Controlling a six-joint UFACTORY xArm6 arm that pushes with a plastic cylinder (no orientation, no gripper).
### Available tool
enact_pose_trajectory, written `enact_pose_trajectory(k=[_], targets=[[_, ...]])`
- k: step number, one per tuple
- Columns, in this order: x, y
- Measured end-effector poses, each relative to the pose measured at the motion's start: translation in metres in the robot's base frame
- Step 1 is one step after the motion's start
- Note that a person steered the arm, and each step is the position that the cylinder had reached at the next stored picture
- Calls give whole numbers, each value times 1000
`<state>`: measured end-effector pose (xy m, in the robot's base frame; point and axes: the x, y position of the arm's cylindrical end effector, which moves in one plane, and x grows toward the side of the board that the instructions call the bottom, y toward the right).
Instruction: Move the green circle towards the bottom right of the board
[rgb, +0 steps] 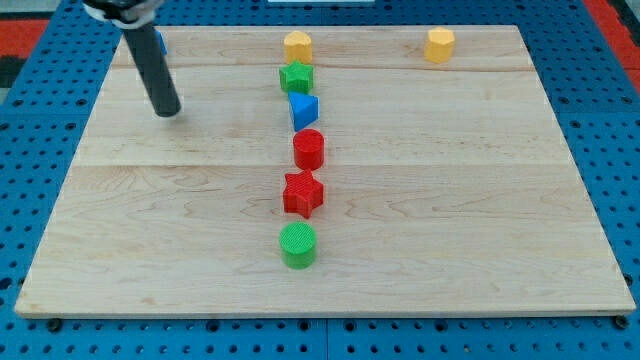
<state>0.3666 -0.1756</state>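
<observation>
The green circle (298, 245) lies on the wooden board (450, 200), low and near the middle of the view. My tip (167, 111) rests on the board at the view's upper left, far up and left of the green circle. A column of blocks runs above the circle: a red star (302, 194), a red cylinder (309, 149), a blue triangle-like block (303, 110), a green star (296, 77) and a yellow heart (297, 45).
A yellow hexagon (439, 45) sits near the board's top edge at the right. A blue block (161, 42) is mostly hidden behind the rod at the top left. Blue pegboard (610, 100) surrounds the board.
</observation>
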Motion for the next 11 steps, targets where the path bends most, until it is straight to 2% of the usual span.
enact_pose_trajectory(k=[3, 5, 7, 8, 9, 10, 11], targets=[[120, 92], [173, 102], [194, 263], [206, 242], [218, 179], [252, 188], [252, 233]])
